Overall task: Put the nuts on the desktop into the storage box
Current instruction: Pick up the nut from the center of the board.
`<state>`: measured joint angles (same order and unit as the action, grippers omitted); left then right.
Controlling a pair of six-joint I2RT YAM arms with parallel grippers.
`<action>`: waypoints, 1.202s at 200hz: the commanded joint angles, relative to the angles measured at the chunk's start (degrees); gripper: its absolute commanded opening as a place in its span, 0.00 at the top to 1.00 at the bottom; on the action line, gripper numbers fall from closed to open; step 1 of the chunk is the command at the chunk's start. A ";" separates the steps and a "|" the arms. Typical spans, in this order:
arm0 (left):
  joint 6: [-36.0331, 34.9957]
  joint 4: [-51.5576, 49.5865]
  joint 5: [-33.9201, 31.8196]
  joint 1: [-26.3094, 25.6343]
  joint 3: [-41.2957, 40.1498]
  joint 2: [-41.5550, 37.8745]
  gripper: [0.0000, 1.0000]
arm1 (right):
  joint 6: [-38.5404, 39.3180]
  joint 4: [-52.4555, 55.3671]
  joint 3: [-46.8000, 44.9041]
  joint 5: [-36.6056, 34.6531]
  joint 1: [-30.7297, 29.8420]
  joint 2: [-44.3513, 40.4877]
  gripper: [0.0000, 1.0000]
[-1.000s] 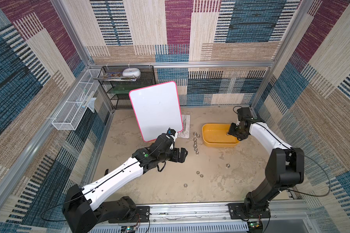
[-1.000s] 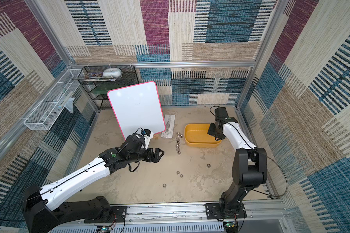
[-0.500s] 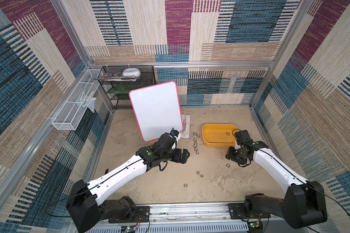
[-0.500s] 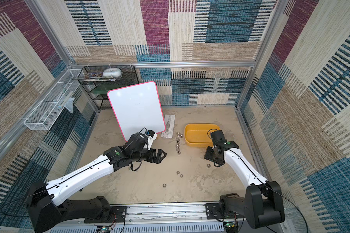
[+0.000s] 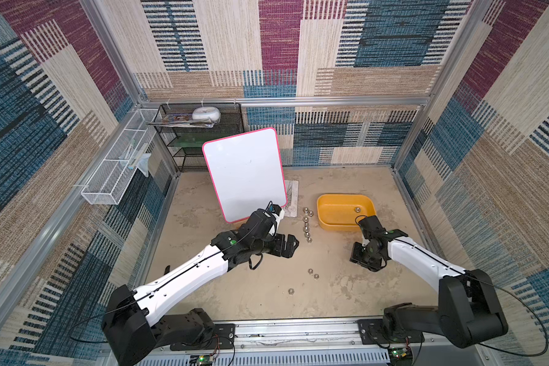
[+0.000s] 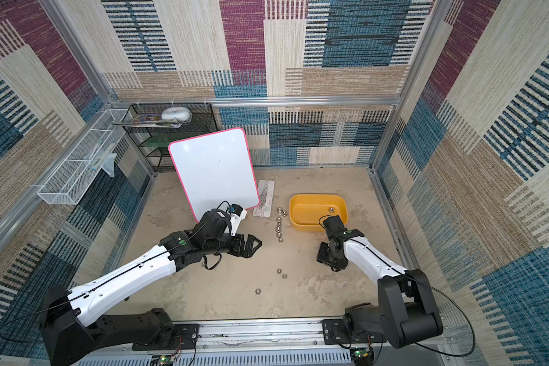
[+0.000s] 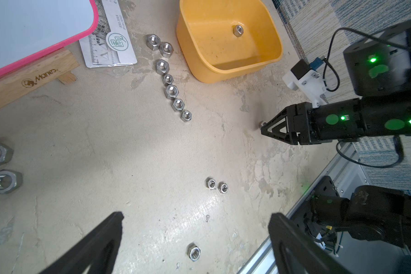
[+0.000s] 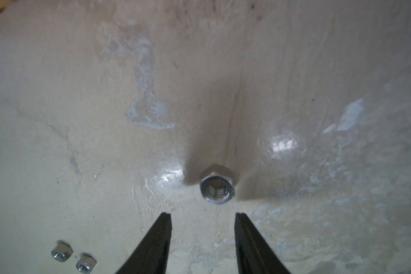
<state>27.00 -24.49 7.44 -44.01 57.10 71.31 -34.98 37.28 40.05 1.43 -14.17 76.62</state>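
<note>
I am holding the right gripper narrowly parted and empty, just short of one nut on the desktop; the left gripper is hanging wide; the storage box, right of centre in a top view, is carrying a second nut.

Black ribbed jaws of the right gripper stand parted, with nothing between them. One hex nut lies flat on the worktop, threaded hole up. It sits just beyond the jaw tips, touching neither, roughly in line with the gap. Two smaller nuts sit side by side, well apart from it. The worktop is beige with glossy, scuffed patches.
</note>
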 commanded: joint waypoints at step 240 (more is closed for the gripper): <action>0.77 -1.00 -2.70 -0.46 0.39 -0.37 0.00 | 4.29 4.17 11.94 -5.22 -0.90 4.28 0.77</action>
<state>27.90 -24.58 5.96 -44.47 56.69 70.96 -32.03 38.35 47.83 -1.54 -15.09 81.25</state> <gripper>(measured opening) 0.998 0.265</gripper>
